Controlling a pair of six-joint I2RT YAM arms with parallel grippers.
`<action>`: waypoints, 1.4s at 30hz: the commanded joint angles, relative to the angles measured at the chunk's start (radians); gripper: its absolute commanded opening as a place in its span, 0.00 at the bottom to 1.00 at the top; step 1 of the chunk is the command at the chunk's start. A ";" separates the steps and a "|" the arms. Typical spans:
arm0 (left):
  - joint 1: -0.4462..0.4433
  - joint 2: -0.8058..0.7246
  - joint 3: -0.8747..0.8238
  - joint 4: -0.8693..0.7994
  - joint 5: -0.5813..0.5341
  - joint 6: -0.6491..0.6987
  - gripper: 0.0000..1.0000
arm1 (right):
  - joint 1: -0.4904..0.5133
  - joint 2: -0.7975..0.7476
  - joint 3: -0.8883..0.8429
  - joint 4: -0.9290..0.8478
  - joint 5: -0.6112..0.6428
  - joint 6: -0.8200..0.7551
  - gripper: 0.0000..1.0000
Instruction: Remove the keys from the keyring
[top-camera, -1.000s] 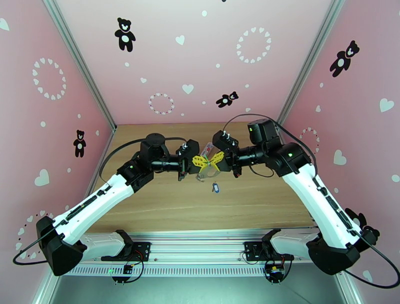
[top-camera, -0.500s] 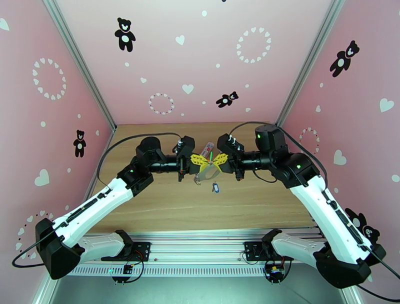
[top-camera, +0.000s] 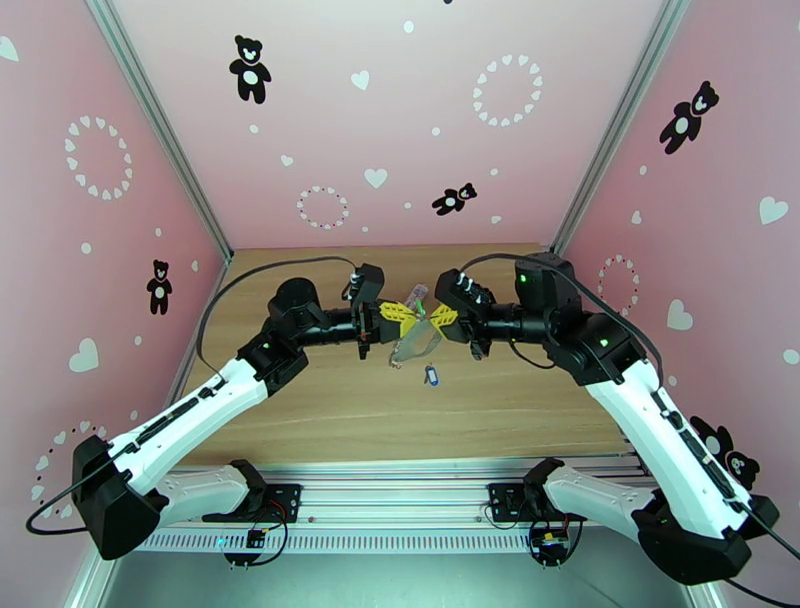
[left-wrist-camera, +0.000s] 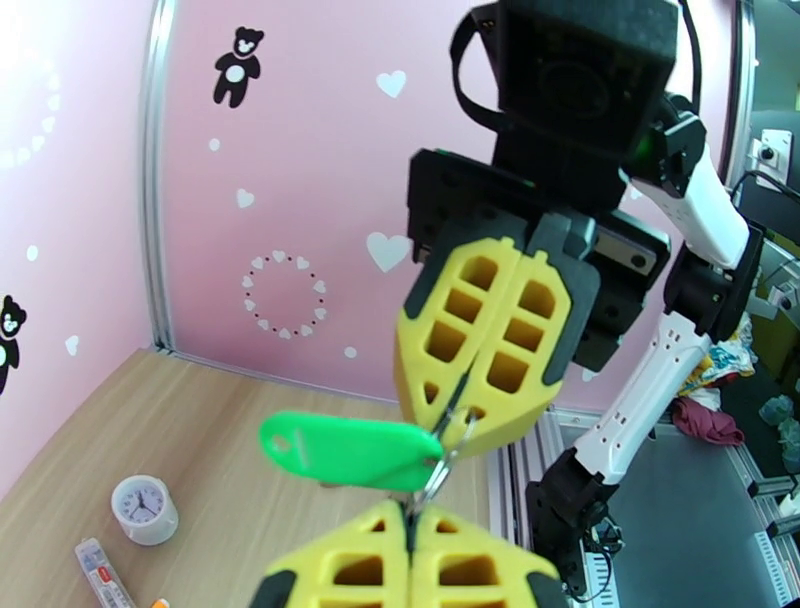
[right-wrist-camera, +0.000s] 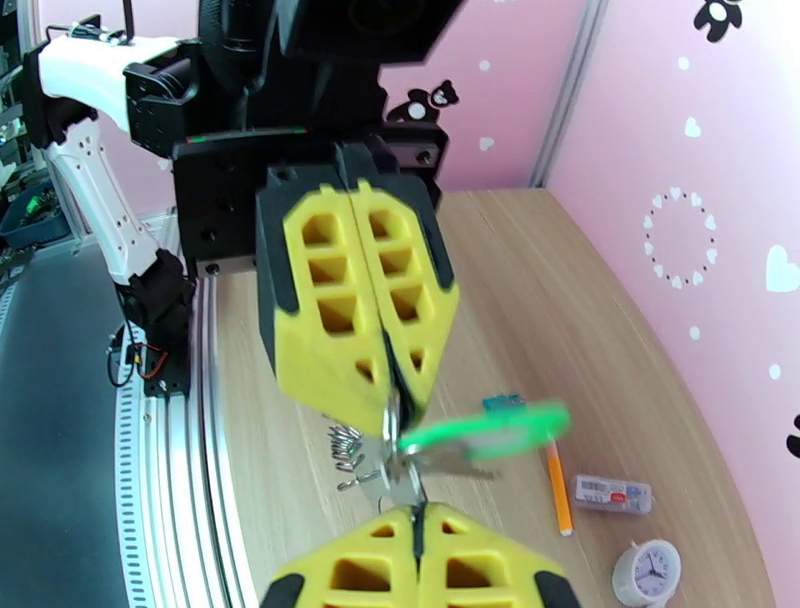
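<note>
In the middle of the top view, above the pale wooden table (top-camera: 300, 410), the left gripper (top-camera: 405, 317) and right gripper (top-camera: 437, 318) meet tip to tip. Each has its yellow fingers pressed together on the dull grey-brown keyring (top-camera: 418, 343) of loop and small metal rings, which hangs between them. The bright green plastic-headed key (left-wrist-camera: 345, 450) sticks out sideways from a ring. The small blue-headed key (top-camera: 431, 375) lies on the table just below, apart from the keyring.

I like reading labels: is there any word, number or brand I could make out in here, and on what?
None can be read.
Small clock: dial marks too small to read.
Small white packet: printed label, blurred.
Pink walls: hearts and bears, no words.
</note>
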 joint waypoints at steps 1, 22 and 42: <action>0.003 -0.068 -0.014 0.115 -0.083 -0.040 0.00 | -0.003 -0.004 0.019 -0.046 0.057 -0.019 0.00; -0.002 -0.015 -0.013 0.226 -0.081 -0.119 0.00 | -0.001 0.068 0.041 0.119 0.013 0.066 0.00; -0.014 -0.031 0.040 -0.083 -0.251 0.203 0.00 | -0.001 0.125 0.237 0.085 0.140 0.603 0.44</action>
